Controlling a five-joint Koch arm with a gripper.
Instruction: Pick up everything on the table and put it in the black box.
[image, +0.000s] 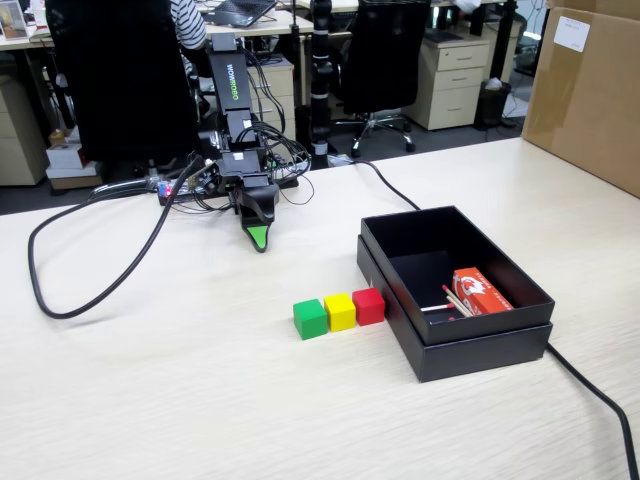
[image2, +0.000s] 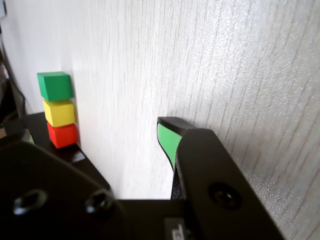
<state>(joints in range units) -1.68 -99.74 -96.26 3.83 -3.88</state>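
Observation:
Three small cubes sit in a touching row on the table: green, yellow, red. The red one is nearest the black box, which stands open just to their right. My gripper points down at the table well behind and left of the cubes, holding nothing. In the wrist view the green, yellow and red cubes line up at the far left, off to the side of my gripper. Bare table shows between its green-padded fingers, so it is open.
An orange-red packet and thin sticks lie inside the box. A big brown carton stands at the back right. Black cables loop left of the arm and run past the box's right side. Office chairs stand behind the table.

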